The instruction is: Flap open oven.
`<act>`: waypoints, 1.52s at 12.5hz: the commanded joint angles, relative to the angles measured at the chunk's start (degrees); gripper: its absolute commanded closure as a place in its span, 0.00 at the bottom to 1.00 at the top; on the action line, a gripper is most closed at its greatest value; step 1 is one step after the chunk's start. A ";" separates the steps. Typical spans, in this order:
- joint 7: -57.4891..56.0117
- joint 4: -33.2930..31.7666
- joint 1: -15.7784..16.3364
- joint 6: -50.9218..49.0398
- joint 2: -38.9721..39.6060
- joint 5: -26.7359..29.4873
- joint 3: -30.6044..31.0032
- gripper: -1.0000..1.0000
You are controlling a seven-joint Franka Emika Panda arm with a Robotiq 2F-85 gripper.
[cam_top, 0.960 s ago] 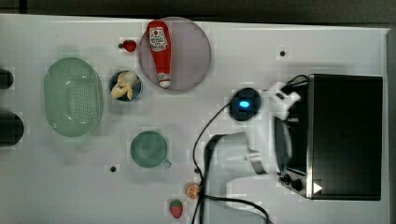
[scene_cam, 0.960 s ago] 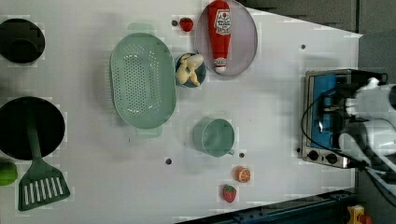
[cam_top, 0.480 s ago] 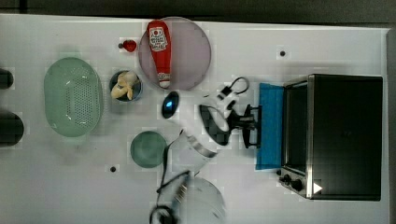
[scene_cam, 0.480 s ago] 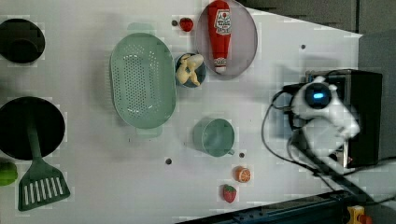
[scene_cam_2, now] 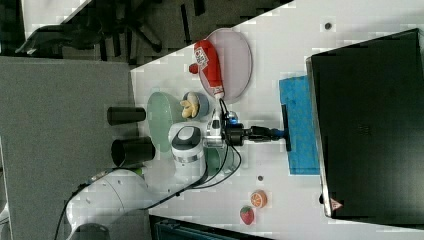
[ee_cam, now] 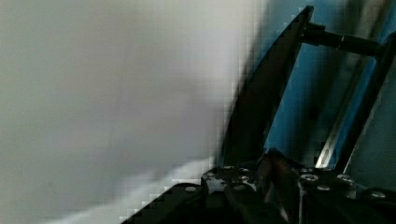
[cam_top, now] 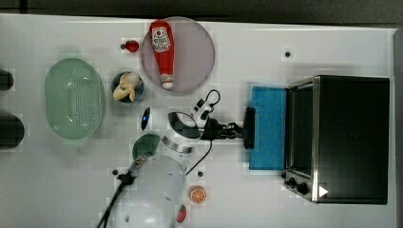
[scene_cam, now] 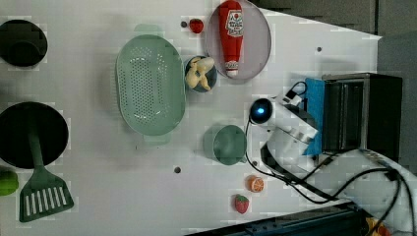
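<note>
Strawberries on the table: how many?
2: one strawberry beside the plate holding the ketchup bottle, another strawberry near the orange slice.

A big white table point(cam_top: 285, 28) fills the room's middle. Past its far edge the floor point(cam_top: 190, 5) is dark. In the right view, a grey wall point(scene_cam_2: 60, 125) stands beside the table.

No wording is legible; the ketchup bottle point(cam_top: 162, 50) label is unreadable.
</note>
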 commanded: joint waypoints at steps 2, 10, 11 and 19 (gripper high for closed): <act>5.99 4.62 0.83 -1.79 1.19 -0.12 -1.87 0.83; 3.39 4.38 0.19 4.62 -10.28 12.43 -1.97 0.83; 3.22 4.39 0.10 4.79 -12.49 15.75 -2.11 0.83; 3.22 4.59 -1.10 1.40 -31.46 36.94 -6.62 0.83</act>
